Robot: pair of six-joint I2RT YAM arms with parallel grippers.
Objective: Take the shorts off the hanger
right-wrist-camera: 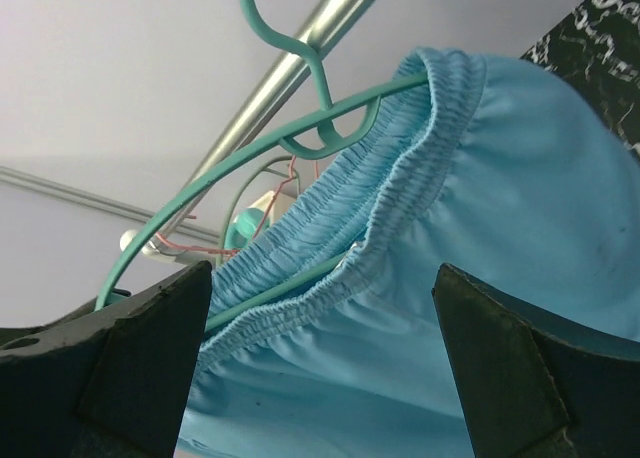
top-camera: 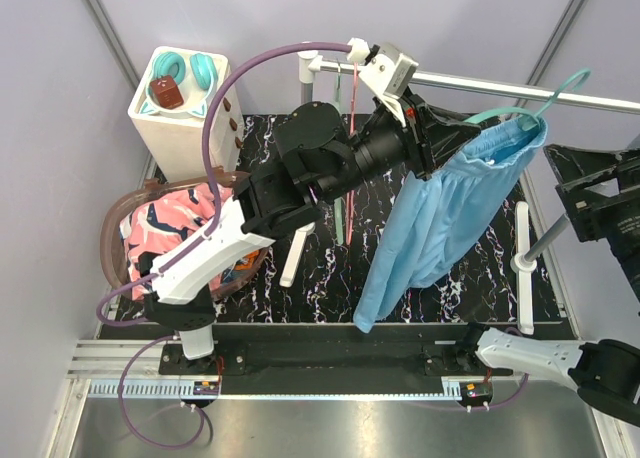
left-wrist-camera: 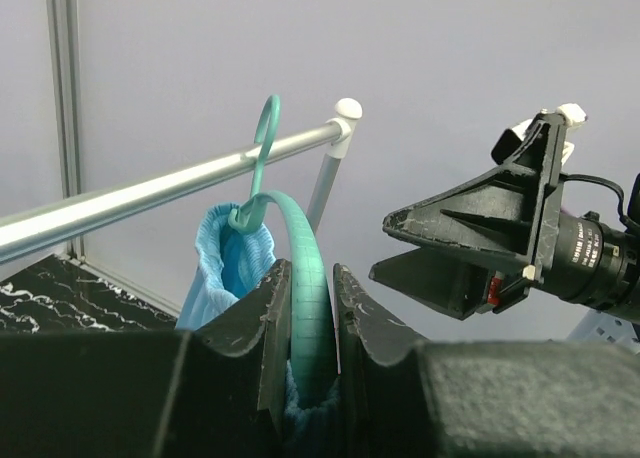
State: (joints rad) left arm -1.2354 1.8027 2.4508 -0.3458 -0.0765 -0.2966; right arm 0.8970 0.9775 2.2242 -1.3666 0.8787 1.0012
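Left gripper (left-wrist-camera: 312, 280) pinches hanger (left-wrist-camera: 290, 206), perhaps shorts (left-wrist-camera: 222, 268) too.

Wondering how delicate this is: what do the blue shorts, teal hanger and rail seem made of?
The light blue shorts: soft matte cloth, draping folds, gathered waistband. The hanger: probably plastic, smooth uniform teal. The rail: likely metal, shiny silver sheen.

The shorts (top-camera: 440, 218) under the rail (left-wrist-camera: 150, 193) are soft, matt light-blue cloth with a gathered elastic waistband, the hanger (left-wrist-camera: 312, 298) on the rail is smooth teal plastic, the rail is shiny metal, and the mat (top-camera: 325, 278) below it is glossy marbled black.
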